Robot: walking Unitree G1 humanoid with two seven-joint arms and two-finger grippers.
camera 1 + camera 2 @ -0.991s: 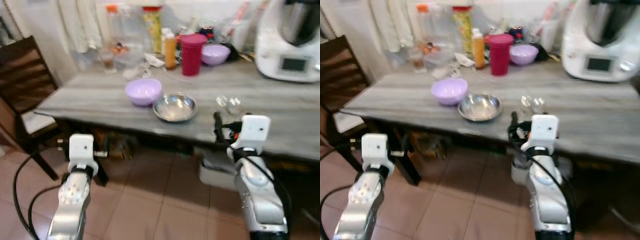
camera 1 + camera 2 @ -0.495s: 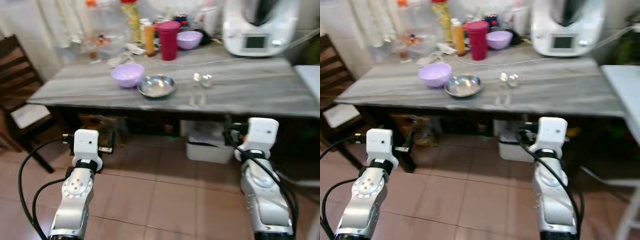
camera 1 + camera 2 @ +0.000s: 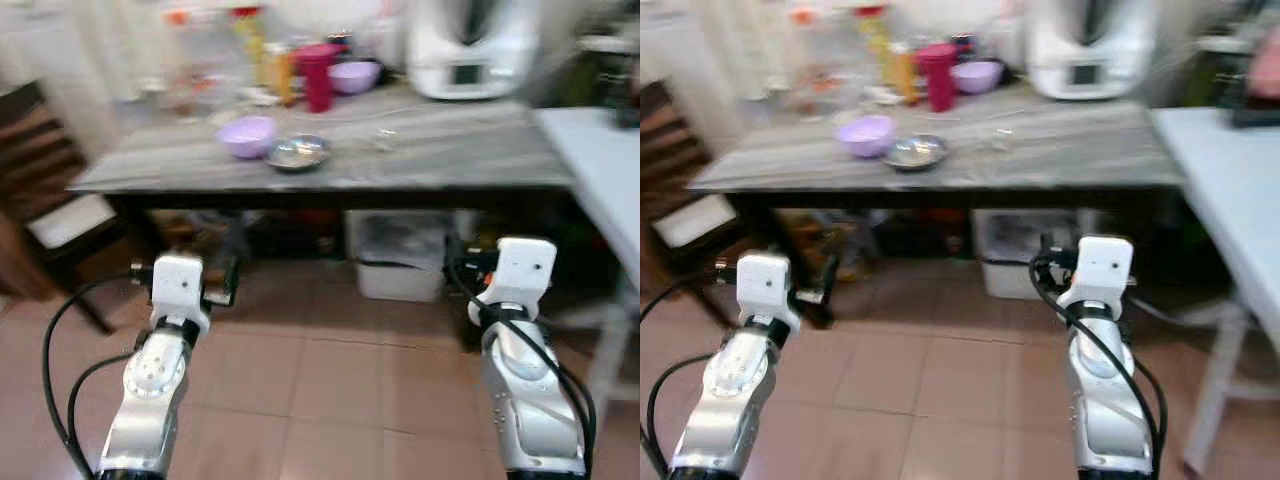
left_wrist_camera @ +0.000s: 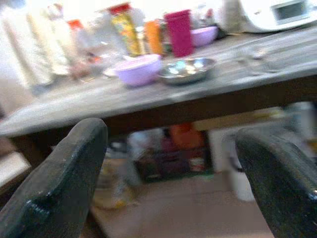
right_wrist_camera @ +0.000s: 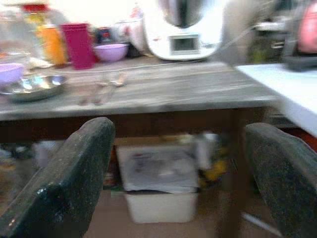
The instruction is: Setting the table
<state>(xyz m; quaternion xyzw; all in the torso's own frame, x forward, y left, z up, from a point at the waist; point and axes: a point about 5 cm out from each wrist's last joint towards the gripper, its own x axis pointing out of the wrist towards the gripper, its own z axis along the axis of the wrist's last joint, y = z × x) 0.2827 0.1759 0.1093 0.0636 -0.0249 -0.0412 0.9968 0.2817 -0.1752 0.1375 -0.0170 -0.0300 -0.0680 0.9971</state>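
While both arms reach level toward the bench (image 3: 420, 160), the left tool (image 4: 173, 178) and right tool (image 5: 178, 173) stay a little higher than its top, released, fingers spread.

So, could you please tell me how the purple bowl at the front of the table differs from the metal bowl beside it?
The purple bowl is matte lilac and opaque; the metal bowl is shiny silver and reflective. The purple bowl is deeper with taller sides; the metal bowl is wider and shallower. The purple bowl sits to the robot's left of the metal bowl. Both stand upright, side by side on the grey table.
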